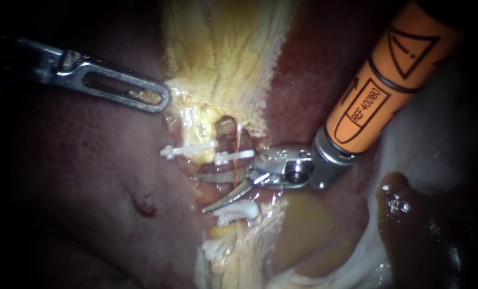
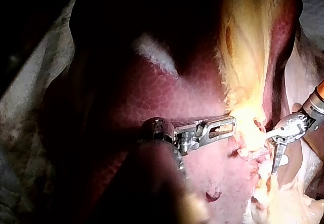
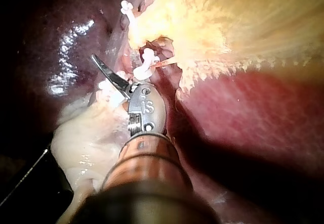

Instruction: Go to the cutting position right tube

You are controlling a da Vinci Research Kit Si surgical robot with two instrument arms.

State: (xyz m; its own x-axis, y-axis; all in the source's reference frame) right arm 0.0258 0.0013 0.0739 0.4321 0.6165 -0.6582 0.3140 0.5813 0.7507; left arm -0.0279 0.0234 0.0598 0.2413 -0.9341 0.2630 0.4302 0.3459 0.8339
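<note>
Steel blades of the right instrument (image 1: 213,190) stand slightly open, the right tube (image 1: 236,167) near their root. A clip (image 1: 233,156) sits close on one side, another clip (image 1: 240,210) on the other. Drifting could dislodge either, or nick the liver (image 1: 115,160) beyond the tips.

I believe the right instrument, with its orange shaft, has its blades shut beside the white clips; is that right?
Not quite: the right instrument has its blades open, a gap between them, as the endoscope view shows; the orange shaft and white clips are right.
</note>
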